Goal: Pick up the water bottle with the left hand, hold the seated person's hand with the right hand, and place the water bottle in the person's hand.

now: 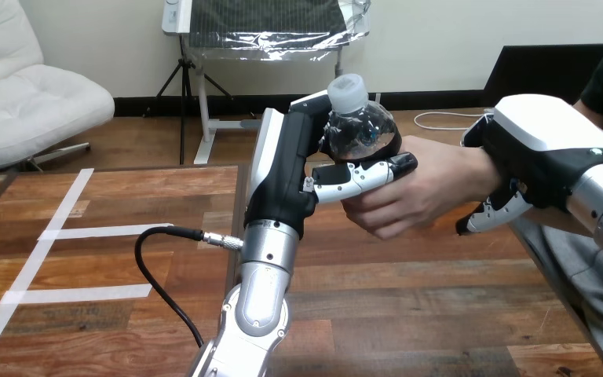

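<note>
A small clear water bottle [359,126] with a white cap is held upright above the table, near the middle of the head view. My left hand [294,169] is shut on it, fingers [361,174] wrapped round its lower body. The person's hand [416,188] reaches in from the right and curls round the bottle's base, touching my left hand's fingers. My right hand [530,153] sits over the person's wrist, with its fingers [493,214] curled down under the wrist.
The wooden table [408,306] has white tape lines [63,232] on its left part. A black cable [157,267] with a metal plug runs to my left forearm. The table's right edge lies close to the person.
</note>
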### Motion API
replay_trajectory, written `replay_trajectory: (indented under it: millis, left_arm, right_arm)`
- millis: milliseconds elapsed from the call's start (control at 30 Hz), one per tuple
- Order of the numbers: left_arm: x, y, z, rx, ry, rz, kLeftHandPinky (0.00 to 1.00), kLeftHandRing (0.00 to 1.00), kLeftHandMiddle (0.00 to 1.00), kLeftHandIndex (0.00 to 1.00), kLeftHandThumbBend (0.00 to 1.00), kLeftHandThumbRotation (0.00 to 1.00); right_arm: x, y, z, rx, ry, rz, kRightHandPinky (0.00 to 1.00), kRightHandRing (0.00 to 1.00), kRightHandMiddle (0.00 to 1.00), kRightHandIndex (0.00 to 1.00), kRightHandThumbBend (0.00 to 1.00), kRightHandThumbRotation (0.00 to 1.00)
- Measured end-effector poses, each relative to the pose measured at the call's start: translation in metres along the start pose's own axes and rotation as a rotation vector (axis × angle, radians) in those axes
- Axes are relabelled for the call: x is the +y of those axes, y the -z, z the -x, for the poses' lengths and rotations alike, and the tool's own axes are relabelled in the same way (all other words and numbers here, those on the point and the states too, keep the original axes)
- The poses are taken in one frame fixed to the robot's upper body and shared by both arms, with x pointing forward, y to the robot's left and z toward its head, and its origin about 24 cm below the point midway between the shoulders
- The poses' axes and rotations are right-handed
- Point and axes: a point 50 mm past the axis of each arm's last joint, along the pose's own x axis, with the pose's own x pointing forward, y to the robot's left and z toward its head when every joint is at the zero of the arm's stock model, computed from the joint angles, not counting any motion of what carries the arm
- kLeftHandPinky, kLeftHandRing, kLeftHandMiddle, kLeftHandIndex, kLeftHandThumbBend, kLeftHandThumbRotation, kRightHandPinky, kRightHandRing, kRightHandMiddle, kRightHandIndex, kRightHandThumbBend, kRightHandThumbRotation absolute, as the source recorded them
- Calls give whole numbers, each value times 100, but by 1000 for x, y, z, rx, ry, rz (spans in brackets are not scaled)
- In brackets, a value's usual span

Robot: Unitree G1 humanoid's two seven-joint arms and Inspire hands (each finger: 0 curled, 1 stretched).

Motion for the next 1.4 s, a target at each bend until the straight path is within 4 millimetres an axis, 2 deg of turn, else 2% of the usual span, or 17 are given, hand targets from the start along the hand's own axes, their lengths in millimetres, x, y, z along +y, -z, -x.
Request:
replay_trajectory:
  millis: [133,167,267,400,433,567,700,867,1400]
  left_arm:
    - [-1,0,0,-1,4,-5,39,42,46,49,63,0]
    - [-1,0,0,-2,7,-10,39,43,47,50,63,0]
    - [-2,0,0,0,12,-11,48,57,61,62,68,9]
    - [-2,0,0,17,33,-38,66,77,80,82,76,29]
    - [-3,0,-1,22,39,-50,74,85,87,88,79,35]
    - [-4,1,-1,40,68,-81,86,94,95,95,86,45]
    - [-6,2,0,52,107,-110,96,98,98,98,94,56]
    - [-11,2,1,59,148,-123,99,99,100,100,98,62]
    - [-18,1,3,51,199,-151,100,100,100,100,100,71]
  right_arm:
    - [-1,1,1,0,4,21,40,50,56,57,82,0]
    - [-3,1,1,-3,9,27,45,55,61,61,83,0]
    - [-3,1,1,-9,12,30,52,62,68,67,85,0]
    - [-4,2,2,-20,18,33,61,71,76,74,87,0]
    - [-4,2,3,-24,19,34,65,75,79,77,87,0]
    - [-5,2,3,-35,20,40,70,80,84,81,88,0]
    - [-5,1,4,-47,21,46,76,87,89,85,87,0]
    - [-5,0,4,-59,20,51,80,91,92,88,88,0]
    - [0,3,8,-65,-13,16,85,95,96,91,86,0]
